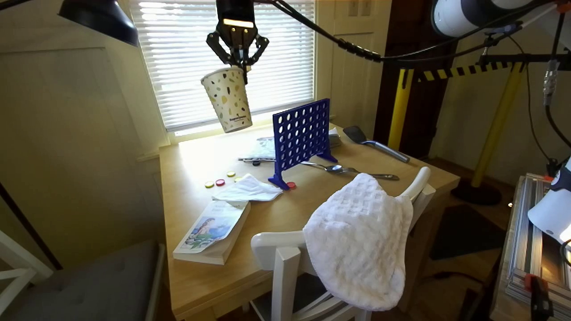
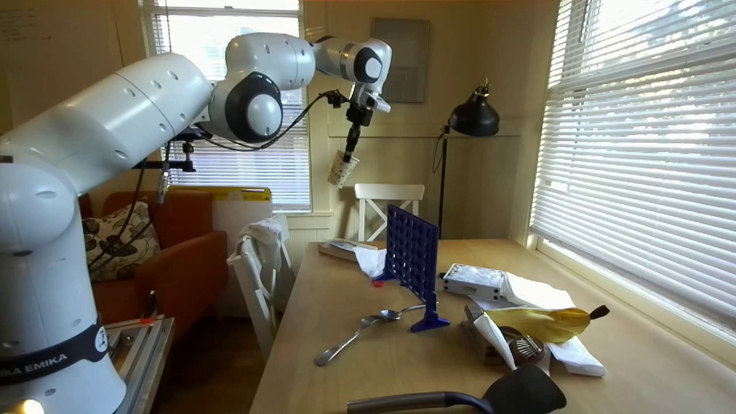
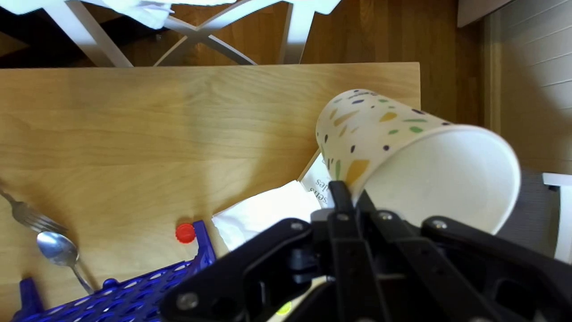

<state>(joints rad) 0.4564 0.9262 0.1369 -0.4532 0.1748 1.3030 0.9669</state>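
Note:
A pale paper cup (image 1: 227, 99) with yellow, green and dark specks hangs in the air above the table (image 1: 187, 285). My gripper (image 1: 243, 75) is shut on its wall at the rim. In the wrist view the gripper (image 3: 353, 196) has one finger outside the cup (image 3: 375, 120) and the other inside its mouth. The white inside that shows looks bare; the bottom of it is hidden. The cup leans, mouth up and base down, in both exterior views. Below it lie a white napkin (image 1: 247, 189) and a book (image 1: 209, 229).
A blue upright game rack (image 2: 411, 253) stands on the table, with several red and yellow discs near it. A spoon (image 2: 391, 314), a fork (image 2: 368, 322), a spatula (image 2: 526, 391) and a yellow banana-like item (image 2: 537, 324) lie about. A chair with a white towel (image 1: 361, 240) adjoins the table; a lamp (image 2: 474, 118) stands behind.

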